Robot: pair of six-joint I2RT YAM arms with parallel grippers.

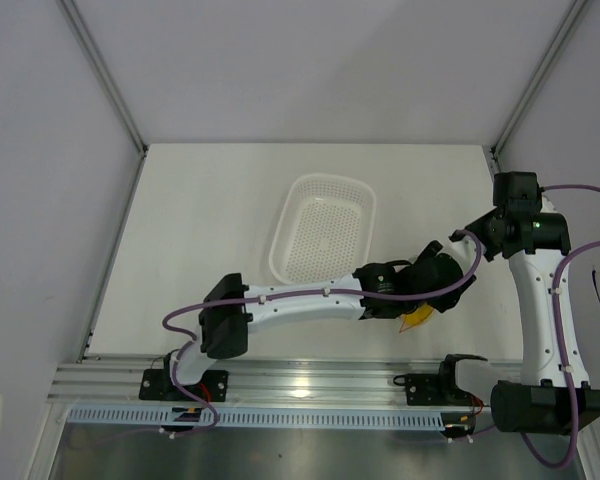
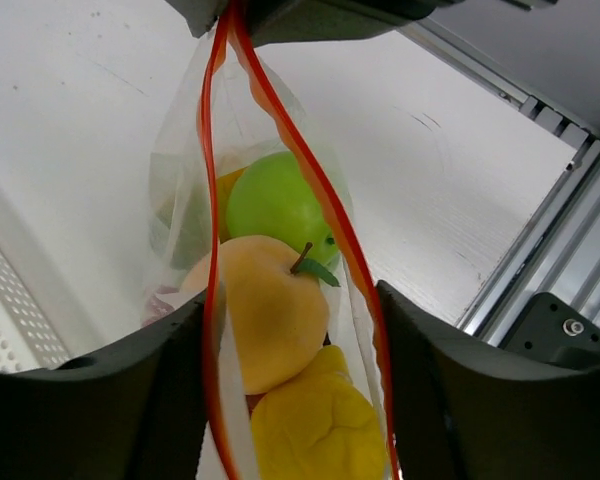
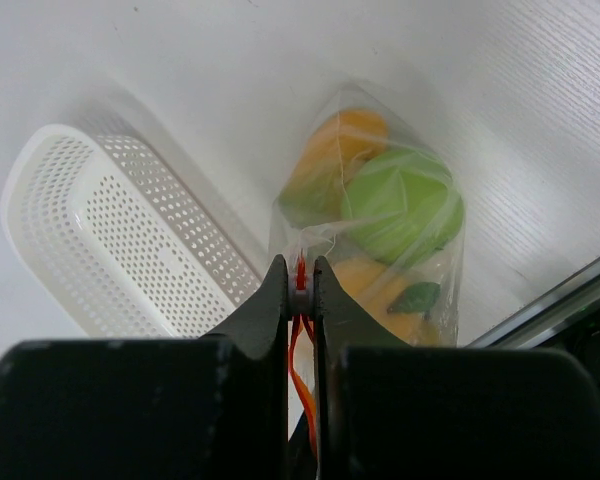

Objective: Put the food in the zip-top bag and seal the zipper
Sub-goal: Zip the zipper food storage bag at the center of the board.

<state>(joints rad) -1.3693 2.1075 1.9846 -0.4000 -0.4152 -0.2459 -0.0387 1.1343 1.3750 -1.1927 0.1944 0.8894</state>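
The clear zip-top bag hangs between my grippers, near the table's front edge in the top view. Its orange-red zipper gapes open in two strips. Inside are a green apple, an orange-yellow mango with a leaf and a yellow fruit. My left gripper is open, one finger on each side of the bag's mouth. My right gripper is shut on one end of the zipper. The apple and an orange fruit show through the bag below it.
The white perforated basket stands empty just behind and left of the bag, close beside it in the right wrist view. The aluminium rail runs along the table's near edge, right of the bag.
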